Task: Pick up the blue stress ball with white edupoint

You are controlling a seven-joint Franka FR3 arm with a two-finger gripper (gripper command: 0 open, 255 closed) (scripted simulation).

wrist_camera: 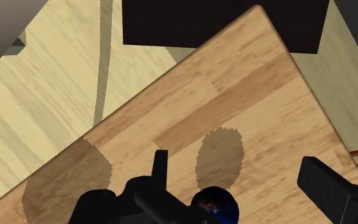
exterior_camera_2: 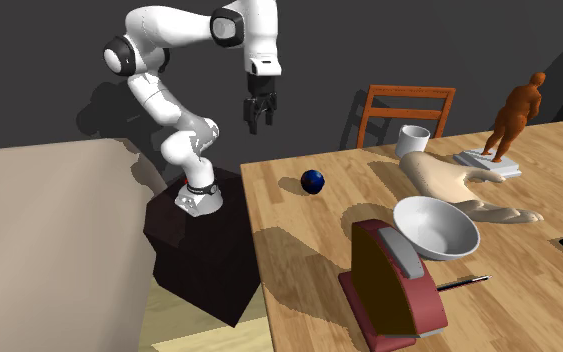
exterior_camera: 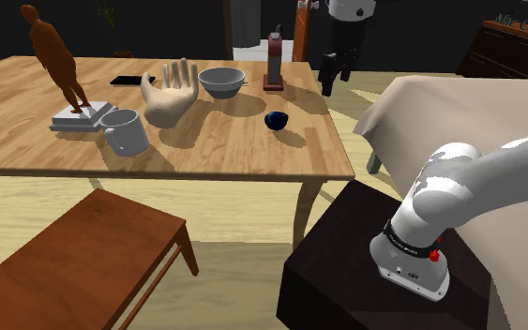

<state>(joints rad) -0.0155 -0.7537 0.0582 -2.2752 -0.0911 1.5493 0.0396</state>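
A small dark blue ball (exterior_camera: 277,120) lies on the wooden table (exterior_camera: 83,155) near its right end in the shoulder view. In the second exterior view the ball (exterior_camera_2: 313,181) rests close to the table corner facing the arm. My black gripper (exterior_camera: 330,80) hangs in the air well above the table edge, up and to the right of the ball, and holds nothing. The second exterior view has the gripper (exterior_camera_2: 259,118) high above and left of the ball. In the wrist view the gripper (wrist_camera: 234,167) is open, with the ball (wrist_camera: 217,202) low between the fingers (wrist_camera: 329,189), far below them.
The table also carries a grey bowl (exterior_camera: 221,81), a tan hand model (exterior_camera: 170,94), a white mug (exterior_camera: 126,131), a brown figurine (exterior_camera: 60,61), a red device (exterior_camera: 274,61) and a black phone (exterior_camera: 128,81). A wooden bench (exterior_camera: 74,262) stands in front, with a beige covered surface (exterior_camera: 459,108) at right.
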